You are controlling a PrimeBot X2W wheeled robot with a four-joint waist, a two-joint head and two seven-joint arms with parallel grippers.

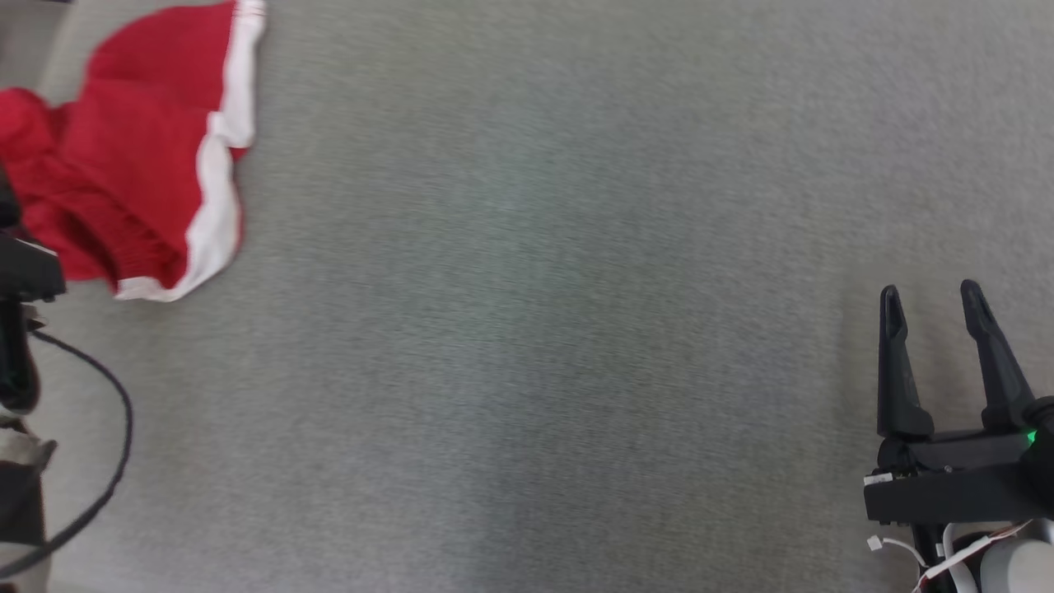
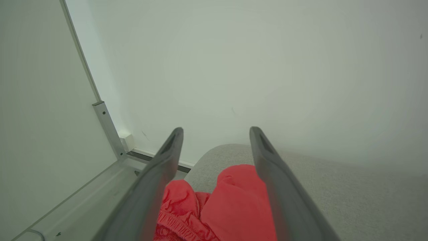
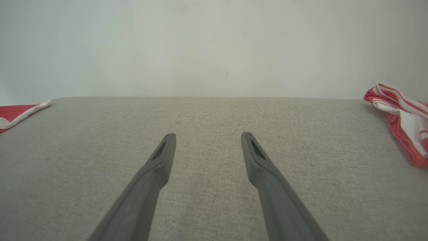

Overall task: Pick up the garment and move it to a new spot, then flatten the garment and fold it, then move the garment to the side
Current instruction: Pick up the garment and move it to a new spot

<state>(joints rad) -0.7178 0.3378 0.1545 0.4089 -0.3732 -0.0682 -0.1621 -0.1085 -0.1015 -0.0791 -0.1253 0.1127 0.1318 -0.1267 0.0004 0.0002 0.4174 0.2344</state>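
The garment [image 1: 140, 156] is red with a white band along its edge and lies bunched at the far left of the grey fabric surface [image 1: 535, 329]. In the left wrist view my left gripper [image 2: 216, 131] stands open just above the red garment [image 2: 230, 204], which shows between the two fingers without being pinched. The dark body of the left arm [image 1: 20, 272] shows at the left edge of the head view, beside the cloth. My right gripper [image 1: 930, 294] is open at the lower right, far from the garment, and in its own view [image 3: 209, 136] nothing lies between its fingers.
A second red and white striped cloth [image 3: 401, 120] lies at the right end of the surface. A black cable [image 1: 115, 428] loops from the left arm. A white wall and a metal frame post [image 2: 107, 127] stand behind the surface's far left corner.
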